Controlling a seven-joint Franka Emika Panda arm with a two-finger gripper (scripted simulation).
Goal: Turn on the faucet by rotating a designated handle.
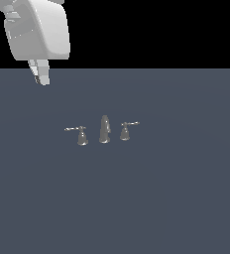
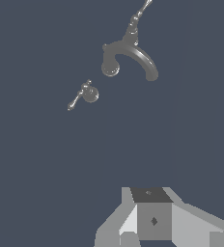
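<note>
**Arm high up, far from the tap**

The tap [image 1: 104, 130] sits small on the grey floor [image 1: 176, 198]; a handle [image 1: 79, 134] stands at each side of the spout [image 1: 105, 128]; the gripper [image 1: 40, 77] hangs well apart, holding nothing; I cannot tell if its fingers are apart

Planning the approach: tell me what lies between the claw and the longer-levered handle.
Nothing: in the exterior view only bare dark floor separates the claw from the handle.

Flat, dim, even render; no cast shadows on dark grey-blue floor [image 1: 186, 198]. Faint highlights on shiny grey metal faucet [image 1: 104, 130]. Coarse, pixelated edges.
</note>
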